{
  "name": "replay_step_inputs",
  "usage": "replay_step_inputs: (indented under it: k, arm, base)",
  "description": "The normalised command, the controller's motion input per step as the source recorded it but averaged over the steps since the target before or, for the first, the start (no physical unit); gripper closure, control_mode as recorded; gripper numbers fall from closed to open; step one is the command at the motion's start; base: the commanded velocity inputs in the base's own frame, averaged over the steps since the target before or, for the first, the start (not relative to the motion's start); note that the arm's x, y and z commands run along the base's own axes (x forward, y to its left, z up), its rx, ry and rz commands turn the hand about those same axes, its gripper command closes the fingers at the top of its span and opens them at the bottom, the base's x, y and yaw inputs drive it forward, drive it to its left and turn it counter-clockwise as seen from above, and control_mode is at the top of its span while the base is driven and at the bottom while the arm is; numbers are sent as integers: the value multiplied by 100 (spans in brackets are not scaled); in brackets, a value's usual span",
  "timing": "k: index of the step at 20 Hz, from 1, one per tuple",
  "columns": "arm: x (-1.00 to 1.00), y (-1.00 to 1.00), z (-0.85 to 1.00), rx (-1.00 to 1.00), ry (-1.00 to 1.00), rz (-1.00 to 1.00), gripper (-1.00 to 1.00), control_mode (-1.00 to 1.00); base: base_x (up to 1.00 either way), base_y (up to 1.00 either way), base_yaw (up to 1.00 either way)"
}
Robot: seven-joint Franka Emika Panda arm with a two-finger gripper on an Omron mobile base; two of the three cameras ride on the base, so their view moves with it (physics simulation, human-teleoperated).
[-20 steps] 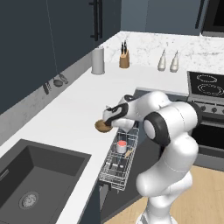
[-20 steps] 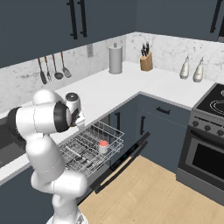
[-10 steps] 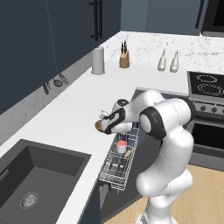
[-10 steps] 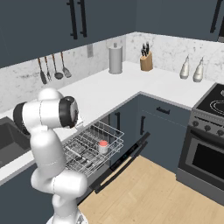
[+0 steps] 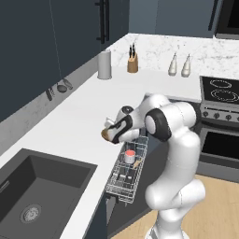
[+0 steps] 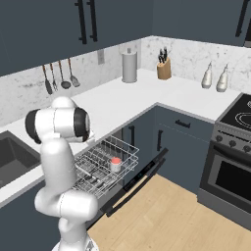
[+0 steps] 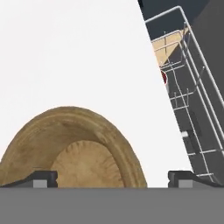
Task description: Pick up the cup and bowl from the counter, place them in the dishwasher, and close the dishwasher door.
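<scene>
Near the counter (image 5: 70, 121) edge, the open pincer (image 7: 113, 177) straddles the wooden bowl (image 7: 74, 146): stiff, probably light, best pinched across its thick rim.

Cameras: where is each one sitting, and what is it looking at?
Left base view: behind the arm on its left, looking forward and down at the counter, sink, bowl and rack; the white arm rises at lower right.
Right base view: behind on its right, looking over the dishwasher door and stove; the arm rises at lower left.
Hand view: on the hand, looking down at the bowl, with the open jaws' dark fingertips at the bottom.
Both base views share the cup in the rack.
</scene>
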Motion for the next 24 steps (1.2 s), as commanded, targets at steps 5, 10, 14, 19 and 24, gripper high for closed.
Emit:
replay_step_inputs:
  k: [5,10,14,19,24]
  arm:
    - [29,18,-31,-2,3,2,100,-100]
    - [4,4,-38,-3,7,0,100,-100]
    - [-56,-46,-11,0,0,0,100,-100]
    - [-97,-90,0,3,0,-2,100,-100]
    - [-100,-100,0,12,-1,-4,100,-100]
  base:
    - [0,0,0]
    - [0,0,0]
    - [0,0,0]
    - [0,0,0]
    - [0,0,0]
